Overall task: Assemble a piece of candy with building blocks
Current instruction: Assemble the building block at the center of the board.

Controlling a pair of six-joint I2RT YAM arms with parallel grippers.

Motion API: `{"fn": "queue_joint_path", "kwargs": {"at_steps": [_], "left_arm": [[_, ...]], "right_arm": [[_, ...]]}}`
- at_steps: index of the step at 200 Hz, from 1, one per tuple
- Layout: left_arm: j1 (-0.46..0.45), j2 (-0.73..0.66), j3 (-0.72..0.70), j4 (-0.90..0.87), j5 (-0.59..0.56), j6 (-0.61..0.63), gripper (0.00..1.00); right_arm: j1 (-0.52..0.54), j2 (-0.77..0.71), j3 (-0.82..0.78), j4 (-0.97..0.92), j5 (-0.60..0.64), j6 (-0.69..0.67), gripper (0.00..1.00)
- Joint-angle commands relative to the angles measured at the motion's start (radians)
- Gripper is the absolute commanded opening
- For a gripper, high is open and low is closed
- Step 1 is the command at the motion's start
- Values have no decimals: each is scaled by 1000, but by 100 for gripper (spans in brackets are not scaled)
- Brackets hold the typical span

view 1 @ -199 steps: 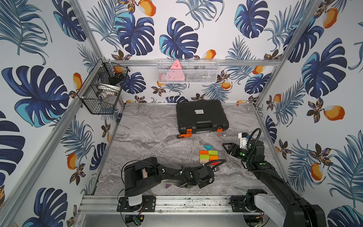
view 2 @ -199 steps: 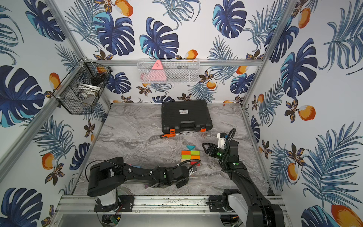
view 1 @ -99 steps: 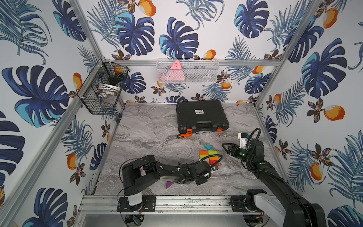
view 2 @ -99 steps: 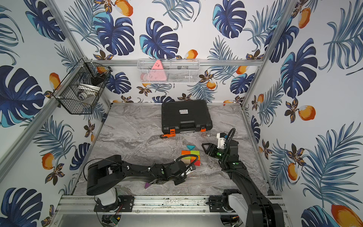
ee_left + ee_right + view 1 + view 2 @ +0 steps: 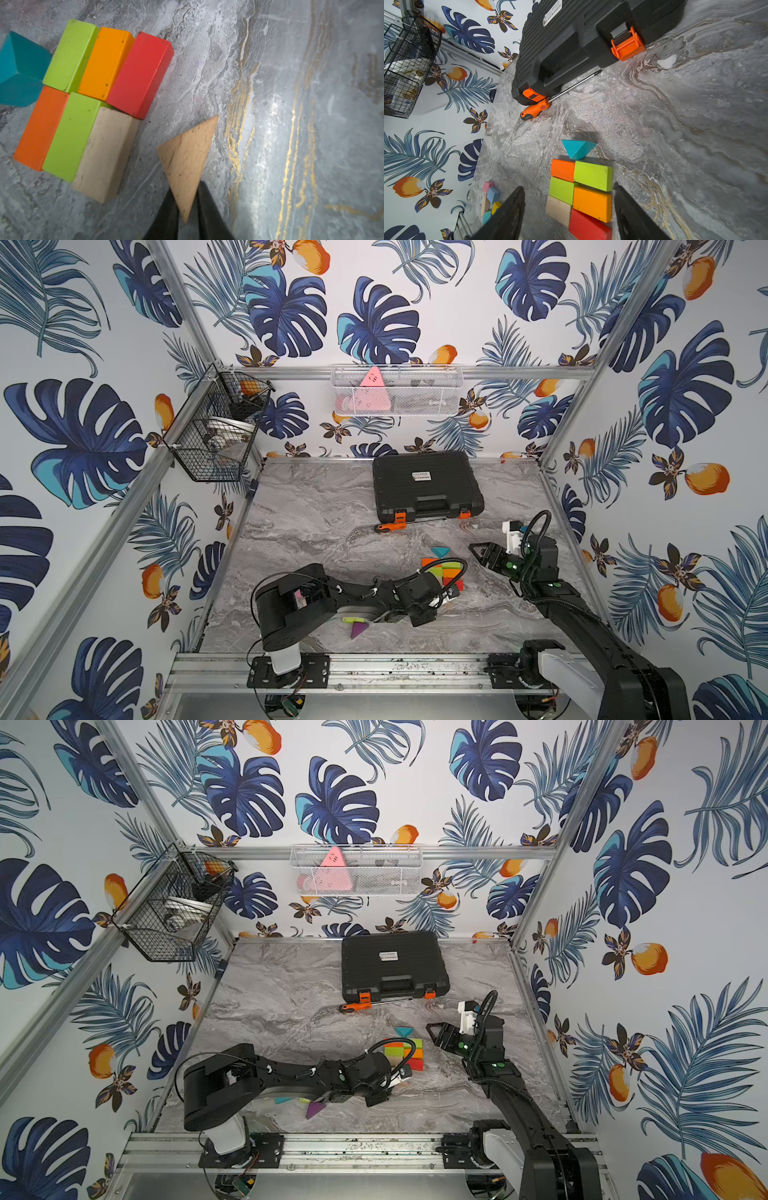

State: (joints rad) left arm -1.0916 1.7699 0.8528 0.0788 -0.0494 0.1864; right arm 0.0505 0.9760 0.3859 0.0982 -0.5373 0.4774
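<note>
The building blocks form a two-row slab of orange, green, yellow-orange, red and plain wood bricks. A teal triangle touches its far end. My left gripper is shut on a plain wooden triangle, held just off the slab's near end beside the red and wood bricks. My right gripper stands open to the right of the slab, holding nothing.
Loose blocks lie near my left arm: a purple triangle, a yellow-green piece and a small pile. A black tool case and an orange-handled screwdriver lie behind. Wire baskets hang on the walls.
My left gripper has shifted only slightly farther back, toward the slab's near end, with the wooden triangle in it. The right arm has stayed put.
</note>
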Motion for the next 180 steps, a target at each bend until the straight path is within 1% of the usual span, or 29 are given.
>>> {"fn": "queue_joint_path", "kwargs": {"at_steps": [1,13,43,56,103,145,180], "left_arm": [[2,14,6,-53,18,13,21],[2,21,11,-47,14,-5,22],[1,22,-2,-2,19,-54,28],[1,18,-18,22,8,-69,28],[1,32,-10,12,-3,-74,22],[1,46,7,14,-25,-91,21],[1,46,0,12,-21,-91,21]], "right_arm": [[0,-1,6,24,-10,-11,70],[1,0,5,23,-11,-11,69],[1,0,5,25,-13,-13,70],[1,-1,4,27,-13,-11,70],[2,1,2,31,-20,-11,70],[1,-4,2,32,-22,-14,70],[0,0,1,35,-25,-11,70]]}}
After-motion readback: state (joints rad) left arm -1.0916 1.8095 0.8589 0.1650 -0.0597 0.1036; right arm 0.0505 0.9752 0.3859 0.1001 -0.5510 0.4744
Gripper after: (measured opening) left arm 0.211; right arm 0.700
